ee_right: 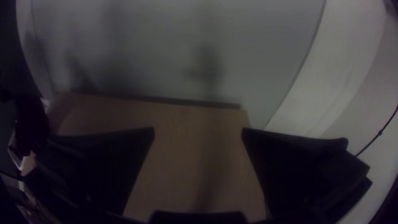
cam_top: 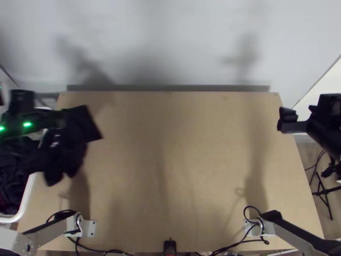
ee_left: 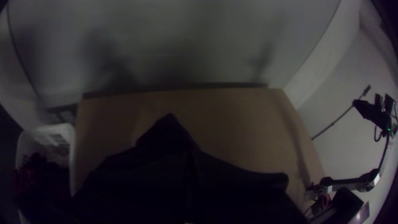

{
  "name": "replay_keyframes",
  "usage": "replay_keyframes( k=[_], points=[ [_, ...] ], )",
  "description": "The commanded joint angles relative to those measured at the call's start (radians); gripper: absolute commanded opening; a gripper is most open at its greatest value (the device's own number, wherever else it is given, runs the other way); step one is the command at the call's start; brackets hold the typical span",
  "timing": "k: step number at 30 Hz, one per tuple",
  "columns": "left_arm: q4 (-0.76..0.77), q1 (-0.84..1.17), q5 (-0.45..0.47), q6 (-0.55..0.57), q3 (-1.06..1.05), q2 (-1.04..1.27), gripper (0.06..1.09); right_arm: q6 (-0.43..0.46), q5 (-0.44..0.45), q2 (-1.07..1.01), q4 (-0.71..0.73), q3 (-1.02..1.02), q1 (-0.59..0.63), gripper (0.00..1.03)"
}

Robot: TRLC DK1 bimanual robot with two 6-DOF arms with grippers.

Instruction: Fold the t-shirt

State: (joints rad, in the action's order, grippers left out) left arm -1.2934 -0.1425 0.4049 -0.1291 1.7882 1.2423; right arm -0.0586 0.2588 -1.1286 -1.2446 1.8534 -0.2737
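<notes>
**Left gripper holds the black t-shirt up at the table's left side**

At the near edge of the light wooden table (cam_top: 170, 162) stands a small black upright device (cam_top: 169, 247), between the arms' silver-grey metal base brackets (cam_top: 88, 228) (cam_top: 252, 228). Thin black cables (cam_top: 96, 250) run beside them.

Farther up the left side, a white plastic basket (cam_top: 28, 198) with a rounded rim sits next to the table, dark clothes (cam_top: 10, 170) heaped inside. Above the table's left edge and the basket's rim hangs the black cloth t-shirt (cam_top: 64, 149), bunched and unfolded to no clear outline; which part is gripped cannot be told. The left gripper (cam_top: 56, 119) holds it, its jaws pressed together on the fabric.

At the table's right edge, the right gripper (cam_top: 307, 110) is raised, jaws wide apart with nothing between them. Beyond the table's right side stands a thin black tripod (cam_top: 326, 192).

Past the table's far edge rises a plain pale grey wall (cam_top: 170, 38), with soft shadows across it.
</notes>
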Motion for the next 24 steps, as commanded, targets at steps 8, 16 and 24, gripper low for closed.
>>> replay_keyframes(
  k=[8,16,24],
  points=[
    [0.189,0.597,-0.06,0.192,0.022,0.22,0.1,0.0,0.0,0.093,0.002,-0.149,0.044,0.98],
    [0.204,0.77,-0.078,0.209,0.304,0.483,0.1,0.005,0.0,0.125,0.002,-0.184,0.068,0.98],
    [0.266,0.899,-0.081,0.24,0.525,0.712,0.1,0.028,0.002,0.141,0.002,-0.211,0.107,0.98]
  ],
)
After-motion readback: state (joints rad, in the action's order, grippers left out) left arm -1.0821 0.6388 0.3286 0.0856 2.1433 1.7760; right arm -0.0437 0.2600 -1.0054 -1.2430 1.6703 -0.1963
